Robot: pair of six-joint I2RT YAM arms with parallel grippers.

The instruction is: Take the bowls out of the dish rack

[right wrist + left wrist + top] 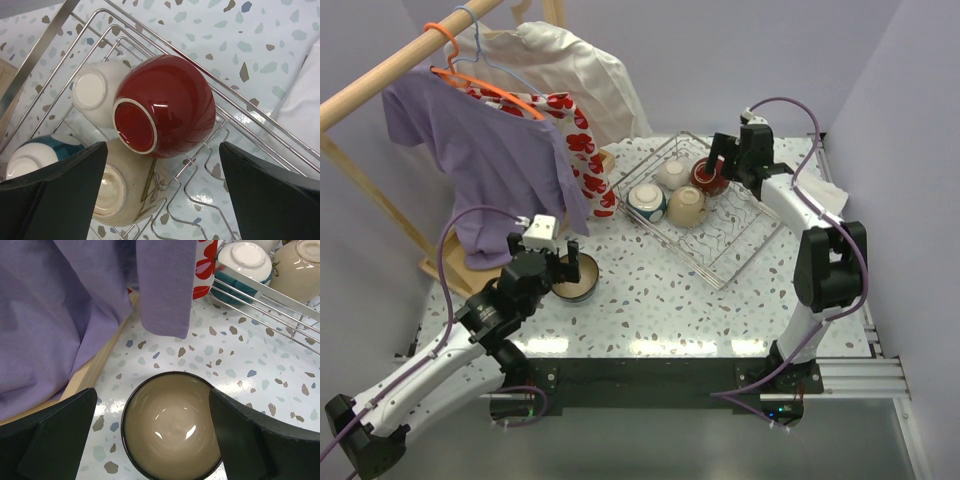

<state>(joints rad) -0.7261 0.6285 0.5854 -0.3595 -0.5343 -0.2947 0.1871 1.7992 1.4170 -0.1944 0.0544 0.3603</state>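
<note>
Right wrist view: the right gripper (162, 150) hangs wide open and empty, and the dark red bowl (170, 100) sits squarely between its fingers, just ahead of the tips. That bowl lies bottom-up in the dish rack (39, 55), its foot ring tipped toward the camera and toward the left finger, so its axis runs roughly along the approach. The jaws stand across its belly, with room on both sides.

Crowding is on the left-finger side. A white bowl (92, 92) touches the red one, a cream bowl (125, 195) tucks under it, and a teal bowl (35, 152) sits beyond.

The left gripper (152, 405) is well away, also spread wide, straddling a dark-rimmed bowl (170, 427) that stands upright on the table (250, 365). I judge the right arm the one for the rack.

Hidden: the red bowl's rim, and how it seats in the wires. I count five bowls in all.
</note>
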